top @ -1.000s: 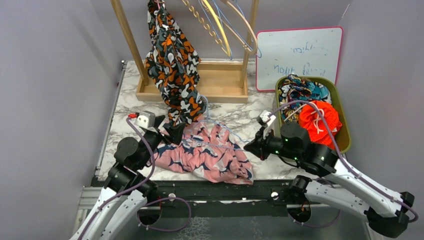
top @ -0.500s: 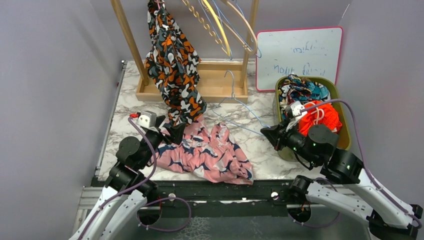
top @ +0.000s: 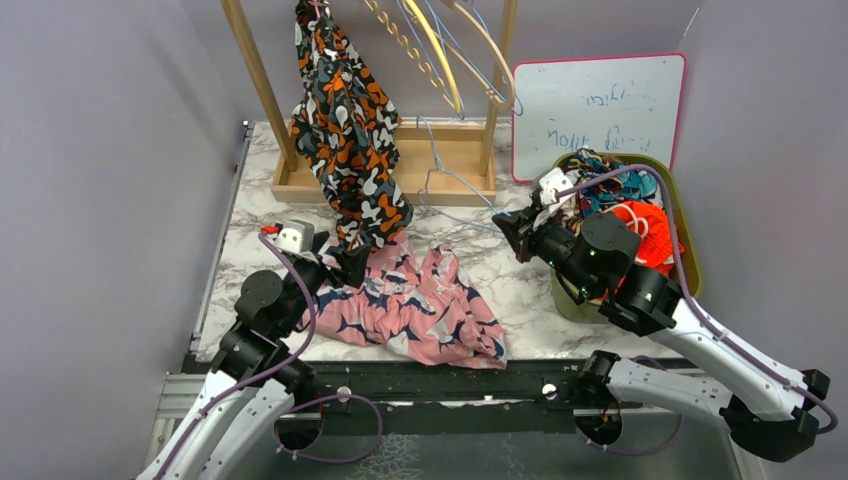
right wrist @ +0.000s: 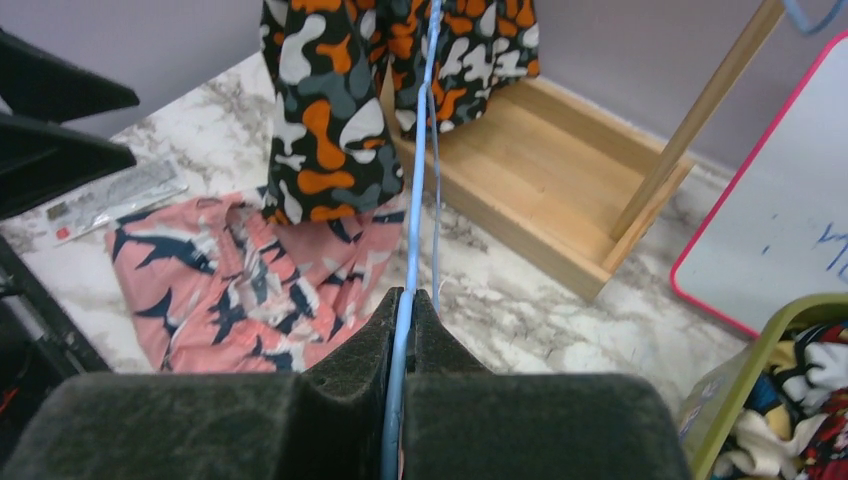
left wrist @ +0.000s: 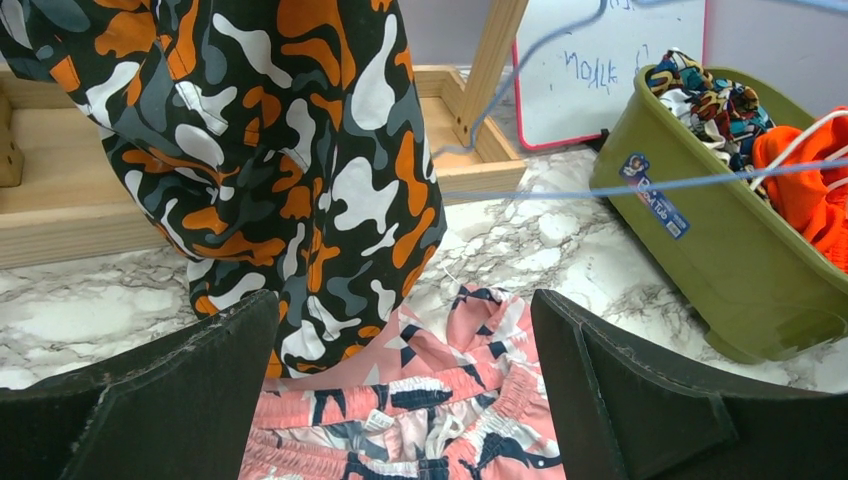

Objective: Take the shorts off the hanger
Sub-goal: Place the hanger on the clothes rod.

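1. Pink print shorts: soft fabric with navy marks, lying crumpled on the marble counter near its front edge.
2. Black-orange-white blotch shorts: hanging from the wooden rack at the back of the counter, with the lower hem reaching down to the pink pair.
3. Left gripper: jaws spread wide with nothing between them, high over the counter at the back edge of the pink print shorts, just beside the blotch hem.
4. Right gripper: jaws pressed together, pinching a blue wire hanger. It is held above the counter between rack and tub, apart from the pink pair.
5. Green tub: on the right side of the counter, holding bright orange shorts and multicolour print shorts.
6. Whiteboard: pink-framed, upright behind the tub, with faint blue writing.
7. Rack hangers: several, hanging from the top of the rack.
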Controlling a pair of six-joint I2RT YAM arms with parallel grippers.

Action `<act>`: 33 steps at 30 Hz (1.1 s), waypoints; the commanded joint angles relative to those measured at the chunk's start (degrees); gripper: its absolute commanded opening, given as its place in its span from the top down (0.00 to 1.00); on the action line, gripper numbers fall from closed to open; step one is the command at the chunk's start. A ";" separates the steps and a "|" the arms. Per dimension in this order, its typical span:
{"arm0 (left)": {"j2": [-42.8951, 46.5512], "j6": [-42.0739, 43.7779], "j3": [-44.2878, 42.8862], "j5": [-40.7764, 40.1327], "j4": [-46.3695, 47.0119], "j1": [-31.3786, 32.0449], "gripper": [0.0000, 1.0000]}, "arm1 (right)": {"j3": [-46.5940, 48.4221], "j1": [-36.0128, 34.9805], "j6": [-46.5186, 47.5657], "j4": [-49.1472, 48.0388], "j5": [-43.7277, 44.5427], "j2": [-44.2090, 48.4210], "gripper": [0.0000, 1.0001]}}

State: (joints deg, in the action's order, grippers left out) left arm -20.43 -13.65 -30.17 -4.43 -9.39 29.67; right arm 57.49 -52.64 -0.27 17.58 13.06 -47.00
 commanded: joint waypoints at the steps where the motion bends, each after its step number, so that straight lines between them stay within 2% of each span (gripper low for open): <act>1: -0.56 0.20 -0.54 -1.45 0.12 -0.33 0.01 | 4.14 0.08 7.74 -11.95 4.28 -2.90 0.99; 9: -0.86 0.20 -0.65 -1.91 -0.32 -0.28 0.01 | 7.76 0.08 11.65 -24.74 2.45 -9.51 0.99; 17: -0.88 0.03 -0.54 -2.00 -0.30 -0.32 0.01 | 9.86 0.08 11.81 -40.54 6.61 -17.11 0.99; 28: -1.97 -0.07 -0.85 -2.09 -0.57 -0.36 0.01 | 25.68 0.09 11.88 -43.51 9.77 -32.70 0.99; 33: -2.01 -0.06 -0.89 -1.90 -0.61 -0.25 0.01 | 35.59 0.08 11.73 -38.89 10.27 -39.85 0.99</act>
State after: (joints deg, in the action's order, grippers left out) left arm -22.46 -13.67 -30.17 -5.58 -9.58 29.67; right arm 86.61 -52.64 10.79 -21.02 21.41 -83.02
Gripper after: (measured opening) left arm 0.987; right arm 0.017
